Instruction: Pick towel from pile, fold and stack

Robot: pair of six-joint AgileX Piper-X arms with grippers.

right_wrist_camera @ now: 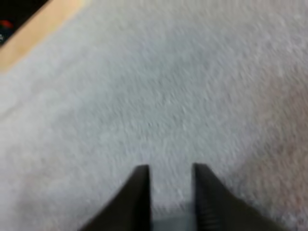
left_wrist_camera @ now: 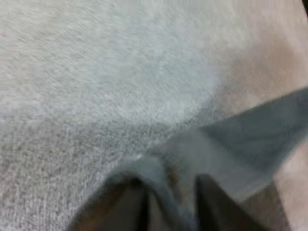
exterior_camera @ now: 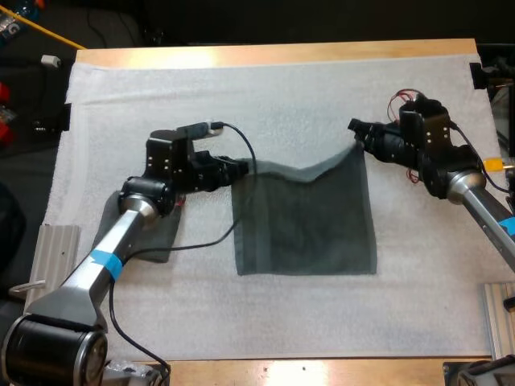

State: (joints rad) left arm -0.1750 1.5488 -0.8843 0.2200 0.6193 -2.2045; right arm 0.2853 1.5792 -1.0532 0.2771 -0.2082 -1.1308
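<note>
Towel (exterior_camera: 306, 221) sits mid-mat, opened out flat. Its near edge lies on the mat (exterior_camera: 282, 88), roughly parallel to the table's near side, and its two far corners are lifted. It's soft, light and limp: the far edge sags between the corners, so it won't hold any shape you don't tension. Expect it to drape and drag on the nubbly mat, not slide. Corners are the right hold, and you have both. Your left gripper (exterior_camera: 241, 170) is closed on the far-left corner, with fabric bunched between its fingers in the left wrist view. Your right gripper (exterior_camera: 354, 129) pinches the far-right corner, which is raised higher; only a sliver of cloth shows deep between those fingers, so I'd call that bite shallow. The towel looks slightly wider than deep, with its long axis running left-right between the grippers. A second towel (exterior_camera: 165, 237) lies folded, partly under your left arm.
</note>
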